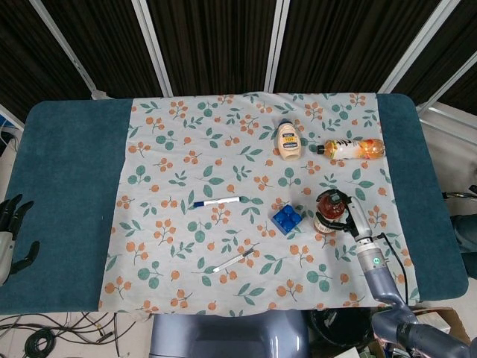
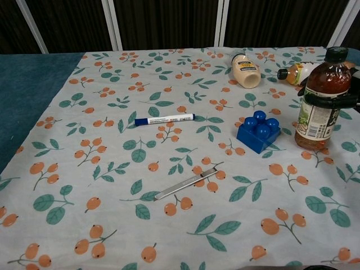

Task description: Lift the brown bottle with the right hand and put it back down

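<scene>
The brown bottle (image 1: 330, 211) (image 2: 319, 104) stands upright with a dark cap and a white label, just right of the blue brick. Its base is at the cloth; contact cannot be told for sure. My right hand (image 1: 350, 216) (image 2: 336, 102) grips it, dark fingers (image 2: 323, 103) wrapped around its body below the shoulder. The forearm runs off toward the lower right in the head view. My left hand (image 1: 11, 233) hovers over the table's left end, fingers apart and holding nothing; the chest view does not show it.
A blue brick (image 1: 286, 218) (image 2: 258, 131) sits close to the bottle's left. Behind lie a mayonnaise bottle (image 1: 288, 140) (image 2: 246, 70) and an orange drink bottle (image 1: 352, 148) (image 2: 297, 73). A blue-capped marker (image 1: 217, 201) (image 2: 164, 119) and a silver tool (image 1: 235, 259) (image 2: 188, 183) lie mid-cloth.
</scene>
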You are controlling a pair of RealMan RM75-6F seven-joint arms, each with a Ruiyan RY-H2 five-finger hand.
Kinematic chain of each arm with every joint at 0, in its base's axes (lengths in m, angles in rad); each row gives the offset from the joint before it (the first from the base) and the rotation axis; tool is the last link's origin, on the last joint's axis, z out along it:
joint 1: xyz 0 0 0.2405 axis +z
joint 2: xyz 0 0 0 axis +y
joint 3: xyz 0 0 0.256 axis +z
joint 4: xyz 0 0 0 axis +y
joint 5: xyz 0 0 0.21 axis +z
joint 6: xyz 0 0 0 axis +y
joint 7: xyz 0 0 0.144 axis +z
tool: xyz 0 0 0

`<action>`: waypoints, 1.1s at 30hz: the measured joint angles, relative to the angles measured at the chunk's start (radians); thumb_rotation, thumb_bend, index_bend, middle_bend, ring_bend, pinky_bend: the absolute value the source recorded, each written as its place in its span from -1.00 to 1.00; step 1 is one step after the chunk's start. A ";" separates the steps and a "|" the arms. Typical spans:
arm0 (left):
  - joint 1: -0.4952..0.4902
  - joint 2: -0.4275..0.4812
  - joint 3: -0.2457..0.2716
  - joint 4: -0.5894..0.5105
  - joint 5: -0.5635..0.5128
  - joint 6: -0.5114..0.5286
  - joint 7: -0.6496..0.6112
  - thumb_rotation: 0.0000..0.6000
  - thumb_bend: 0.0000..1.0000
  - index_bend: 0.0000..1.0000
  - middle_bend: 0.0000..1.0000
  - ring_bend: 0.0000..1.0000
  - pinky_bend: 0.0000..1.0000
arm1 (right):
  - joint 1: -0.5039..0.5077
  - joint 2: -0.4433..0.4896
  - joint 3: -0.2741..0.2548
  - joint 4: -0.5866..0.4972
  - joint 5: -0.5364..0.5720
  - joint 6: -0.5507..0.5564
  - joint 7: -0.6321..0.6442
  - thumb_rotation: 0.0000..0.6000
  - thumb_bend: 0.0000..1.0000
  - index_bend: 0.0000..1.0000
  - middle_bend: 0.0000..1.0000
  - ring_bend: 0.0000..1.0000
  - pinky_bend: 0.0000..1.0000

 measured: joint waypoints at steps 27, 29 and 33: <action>0.001 0.001 0.003 -0.001 -0.001 -0.002 0.005 1.00 -0.21 -0.76 -0.98 -0.98 -0.79 | -0.029 0.213 -0.047 -0.177 -0.090 0.109 0.051 1.00 -0.80 -0.98 -0.84 -0.66 -0.60; 0.001 0.001 0.003 -0.001 -0.001 -0.002 0.006 1.00 -0.21 -0.76 -0.98 -0.98 -0.79 | -0.040 0.260 -0.049 -0.212 -0.098 0.127 0.041 1.00 -0.80 -0.98 -0.83 -0.66 -0.60; 0.001 0.001 0.002 -0.002 0.001 0.001 0.006 1.00 -0.21 -0.76 -0.98 -0.98 -0.79 | -0.065 0.363 -0.060 -0.282 -0.118 0.155 0.013 1.00 -0.80 -0.98 -0.81 -0.66 -0.60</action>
